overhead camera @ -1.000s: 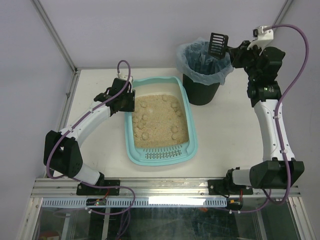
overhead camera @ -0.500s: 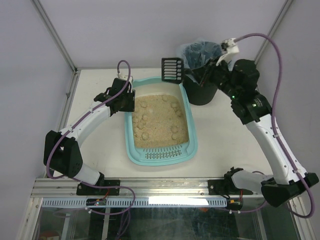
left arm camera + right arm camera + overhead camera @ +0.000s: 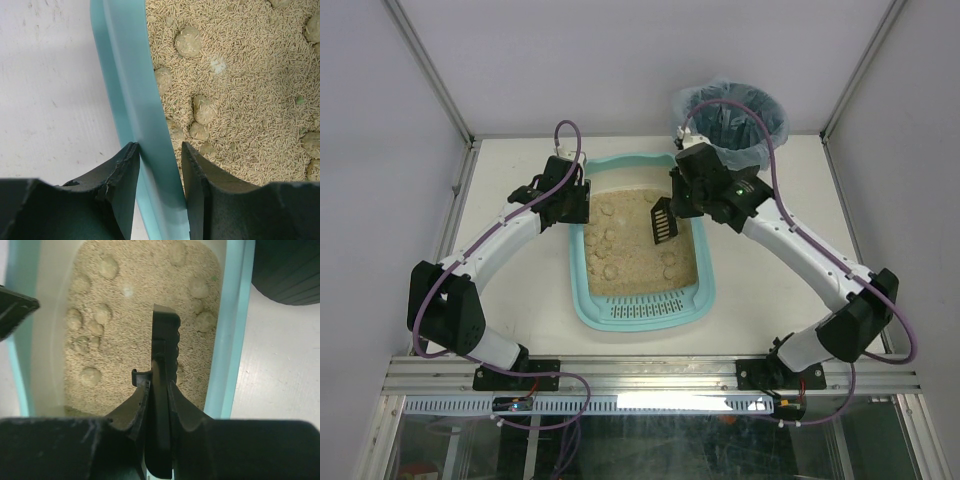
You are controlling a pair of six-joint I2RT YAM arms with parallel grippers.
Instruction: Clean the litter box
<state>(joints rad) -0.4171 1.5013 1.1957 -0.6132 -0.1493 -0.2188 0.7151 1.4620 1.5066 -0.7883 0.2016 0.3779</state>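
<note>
The light teal litter box (image 3: 582, 300) lies mid-table, filled with beige litter and several clumps (image 3: 608, 270). My left gripper (image 3: 575, 205) is part open over the box's left rim (image 3: 132, 95), one finger outside and one inside. My right gripper (image 3: 682, 200) is shut on the handle of a small black slotted scoop (image 3: 662, 222), which hangs over the litter near the box's far right side. In the right wrist view the scoop (image 3: 165, 345) points edge-on at the litter, with clumps (image 3: 199, 289) around it. I cannot tell whether its tip touches the litter.
A black round bin (image 3: 728, 120) with a bluish bag liner stands just behind the box's far right corner, close to my right arm. Its side shows in the right wrist view (image 3: 287, 270). The box's slotted strip (image 3: 642, 310) faces the near edge.
My right arm has swung the scoop from above the bin leftward and down into the litter box. The left gripper has stayed on the rim.
</note>
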